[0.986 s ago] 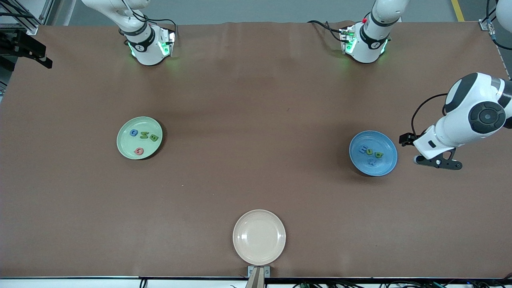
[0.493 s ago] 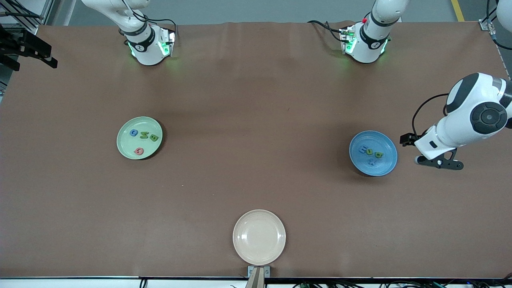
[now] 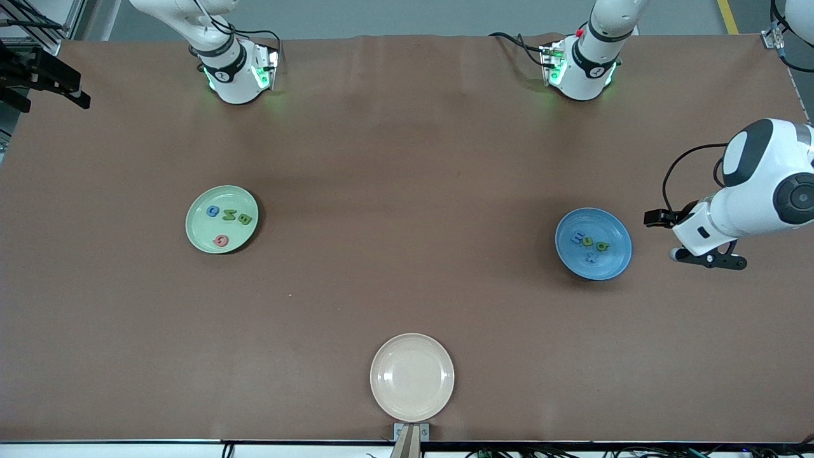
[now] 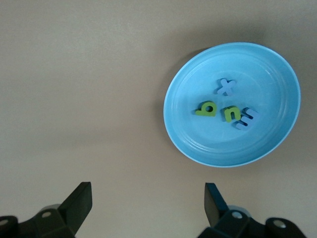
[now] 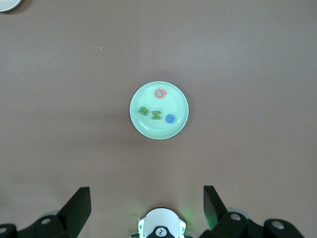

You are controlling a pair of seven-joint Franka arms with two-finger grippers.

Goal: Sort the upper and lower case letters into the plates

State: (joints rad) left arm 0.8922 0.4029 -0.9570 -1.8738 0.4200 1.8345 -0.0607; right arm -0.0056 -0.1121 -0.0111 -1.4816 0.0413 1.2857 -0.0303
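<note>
The mint green plate (image 3: pixel 222 219) lies toward the right arm's end of the bench (image 3: pixel 407 191), about midway between the bench's base edge and its camera edge, and carries four letters: a blue one (image 3: pixel 213 211), a green M-shaped one (image 3: pixel 229 215), a green B-shaped one (image 3: pixel 245 220) and a red-pink one (image 3: pixel 220 240), the last nearest the front camera. The blue plate (image 3: pixel 593 243) lies toward the left arm's end of the bench at about the same depth and holds the other four letters: a blue one (image 4: pixel 246 118), a green one (image 4: pixel 231 113), a green b-like one (image 4: pixel 206 108) and a blue x (image 4: pixel 226 87), clustered near the plate's middle. A cream-beige plate (image 3: pixel 412 377) sits at the middle of the bench's camera edge, with nothing on it. The left tool (image 3: pixel 706 259) hangs well above bare bench just beside the blue plate, toward the bench's end edge, its fingers spread wide and holding nothing. The right tool (image 5: pixel 146 210) is high above the bench, over its own arm's base (image 5: pixel 160 225) and looking down on the mint green plate, fingers likewise spread and empty.
</note>
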